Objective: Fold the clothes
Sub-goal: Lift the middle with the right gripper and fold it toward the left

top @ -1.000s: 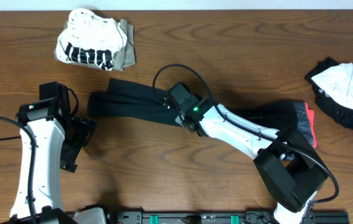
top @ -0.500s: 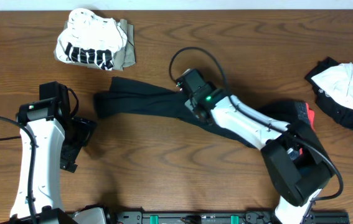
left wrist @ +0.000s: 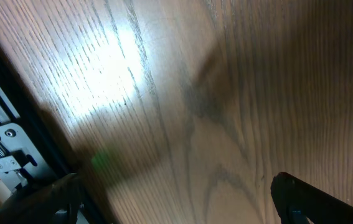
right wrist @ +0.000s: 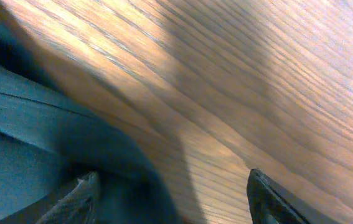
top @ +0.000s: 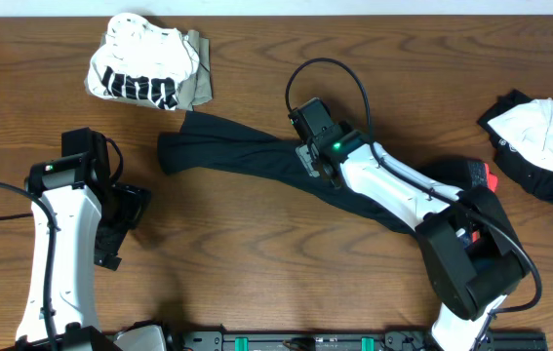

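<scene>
Brown wood grain is shown across the table (top: 256, 263), on which the clothes are spread. Long black trousers (top: 237, 156) are laid in a bunched, slanting band across the middle, with the leg ends at the left and the grey waistband (top: 473, 174), edged red-orange, at the right. The right jaws are seen parted over the trousers' middle, nothing gripped between them; dark cloth is seen beside one finger (right wrist: 80, 196). A white black-printed top (top: 139, 58) is heaped on an olive piece (top: 196, 88) at the far left. A black-and-white garment (top: 544, 146) is placed at the right edge. The left jaws are spread wide over bare wood, well apart from the trousers.
</scene>
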